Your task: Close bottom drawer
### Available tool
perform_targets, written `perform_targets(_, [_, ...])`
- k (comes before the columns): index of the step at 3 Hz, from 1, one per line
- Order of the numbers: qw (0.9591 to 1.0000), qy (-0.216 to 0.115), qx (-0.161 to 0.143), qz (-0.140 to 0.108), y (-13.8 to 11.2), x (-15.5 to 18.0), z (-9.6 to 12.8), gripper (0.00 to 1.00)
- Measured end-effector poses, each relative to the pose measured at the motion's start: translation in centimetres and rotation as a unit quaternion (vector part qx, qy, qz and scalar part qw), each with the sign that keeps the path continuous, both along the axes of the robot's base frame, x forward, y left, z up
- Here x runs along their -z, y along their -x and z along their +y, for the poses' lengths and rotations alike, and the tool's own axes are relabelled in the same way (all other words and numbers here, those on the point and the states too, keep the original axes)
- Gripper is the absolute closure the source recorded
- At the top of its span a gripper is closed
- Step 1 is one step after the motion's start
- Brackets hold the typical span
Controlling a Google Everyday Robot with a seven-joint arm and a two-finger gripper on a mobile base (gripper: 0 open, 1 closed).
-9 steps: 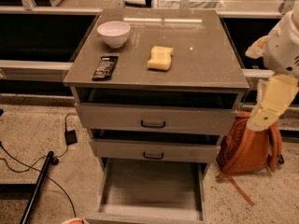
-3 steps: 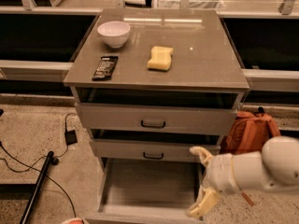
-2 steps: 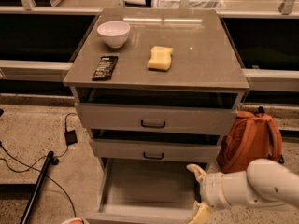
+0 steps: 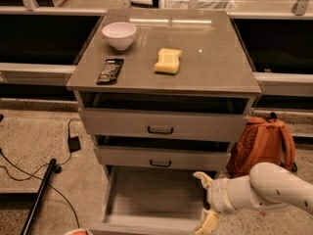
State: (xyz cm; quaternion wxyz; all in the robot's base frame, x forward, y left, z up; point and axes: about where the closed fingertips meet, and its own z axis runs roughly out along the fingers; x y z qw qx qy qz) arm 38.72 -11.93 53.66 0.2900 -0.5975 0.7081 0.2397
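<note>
free room around the pulled-out tray, lower middle of the frame

the bottom drawer stands pulled out toward the lower edge, its tray floor open from above, and the middle drawer juts slightly over its back. the gripper, fingers spread, sits at the tray's right side. an orange backpack crowds the floor just right of the cabinet. a black pole and a power brick with cables lie at lower left, with bare floor between them and the drawer.

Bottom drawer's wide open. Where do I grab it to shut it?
Take the top lip of the low front panel, coming from above at the front-right, where the gripper hangs open beside the bottom drawer. The tray is pulled far out, leaving that lip exposed.
</note>
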Motion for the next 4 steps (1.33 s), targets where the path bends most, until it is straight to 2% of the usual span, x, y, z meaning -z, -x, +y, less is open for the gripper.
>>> perform_targets(1, [0.9987, -0.023, 0.021, -0.041, -3.0, 3.3, -0.7, 0.0])
perform_targets(2, [0.9956, -0.029, 0.017, -0.087, -4.3, 10.2, -0.7, 0.0])
perform_targets(3, [0.9915, -0.046, 0.02, -0.12, -6.3, 16.1, -2.1, 0.0])
perform_targets(4, [0.9908, -0.067, 0.029, -0.114, -6.5, 18.9, -1.5, 0.0])
